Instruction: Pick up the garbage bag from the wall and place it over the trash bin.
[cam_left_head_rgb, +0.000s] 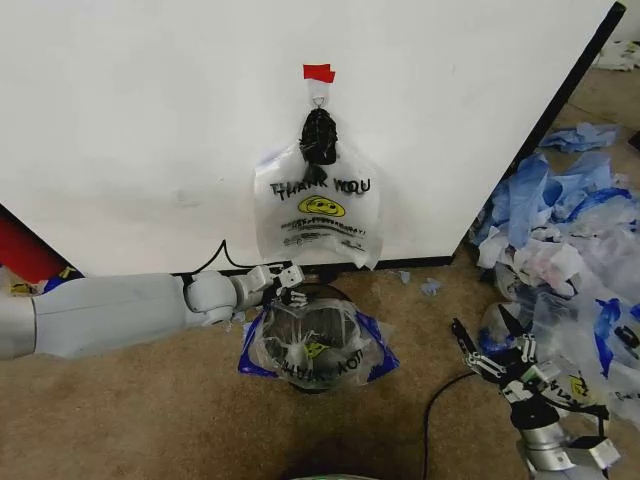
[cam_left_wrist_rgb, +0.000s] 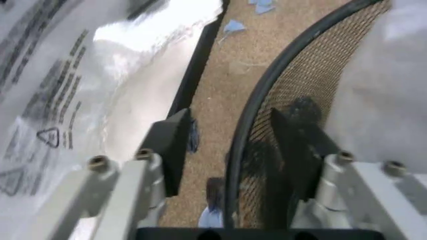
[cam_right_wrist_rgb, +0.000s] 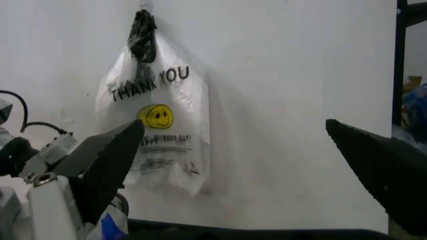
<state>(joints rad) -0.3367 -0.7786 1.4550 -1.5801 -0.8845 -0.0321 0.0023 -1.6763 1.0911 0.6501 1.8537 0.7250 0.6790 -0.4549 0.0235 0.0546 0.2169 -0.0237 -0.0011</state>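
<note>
garbage bag: thin see-through plastic bag (cam_left_head_rgb: 318, 205) with black "THANK YOU" lettering and a yellow smiley, hanging flat against the wall, handles bunched into a dark knot at the top
hook: small, under a red tape piece (cam_left_head_rgb: 319, 72); the knot hangs from it
wall: large flat white panel (cam_left_head_rgb: 140, 120) with a black edge strip down its right side and along the floor
trash bin: small round black wire-mesh wastebasket (cam_left_head_rgb: 312, 378) on the floor just below the hanging bag; a similar clear printed bag with blue film (cam_left_head_rgb: 312, 345) is draped over its mouth
left gripper: (cam_left_head_rgb: 283, 282) arm reaches in from the left, low, at the bin's back rim just under the hanging bag's lower edge; fingers apart, and in the left wrist view the black rim (cam_left_wrist_rgb: 257, 107) runs between them; contact with the mesh looks likely, can't confirm
right gripper: (cam_left_head_rgb: 478, 358) low at the right, well apart from bin and bag, fingers spread wide, holding nothing
floor: brown carpet (cam_left_head_rgb: 130, 410)
clutter: heap of blue and clear plastic bags (cam_left_head_rgb: 565, 235) at the right, beside the right arm
cable: black (cam_left_head_rgb: 432, 405), on the carpet between bin and right arm
</note>
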